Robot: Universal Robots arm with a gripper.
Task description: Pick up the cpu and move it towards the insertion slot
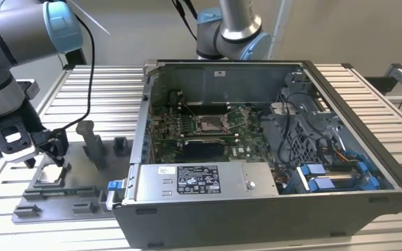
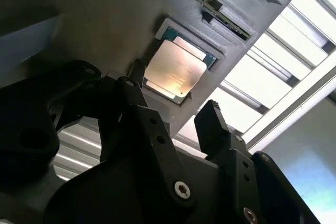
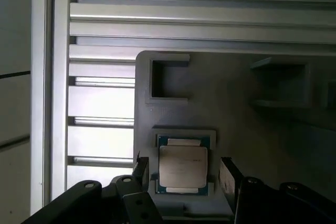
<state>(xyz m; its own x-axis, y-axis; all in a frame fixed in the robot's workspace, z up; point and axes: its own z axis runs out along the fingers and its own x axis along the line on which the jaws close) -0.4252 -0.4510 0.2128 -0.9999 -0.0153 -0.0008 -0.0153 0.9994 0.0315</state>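
Hand spread astride cpu, silvery square top, thin green rim

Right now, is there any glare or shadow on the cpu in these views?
Second wrist view: the cpu shows a warm sheen, the slatted table behind is washed out, the open jaws are dark silhouettes. First wrist view: cpu evenly lit, grey tray shaded. Exterior view: the computer case interior is dim.

Tray, computer case on slatted table
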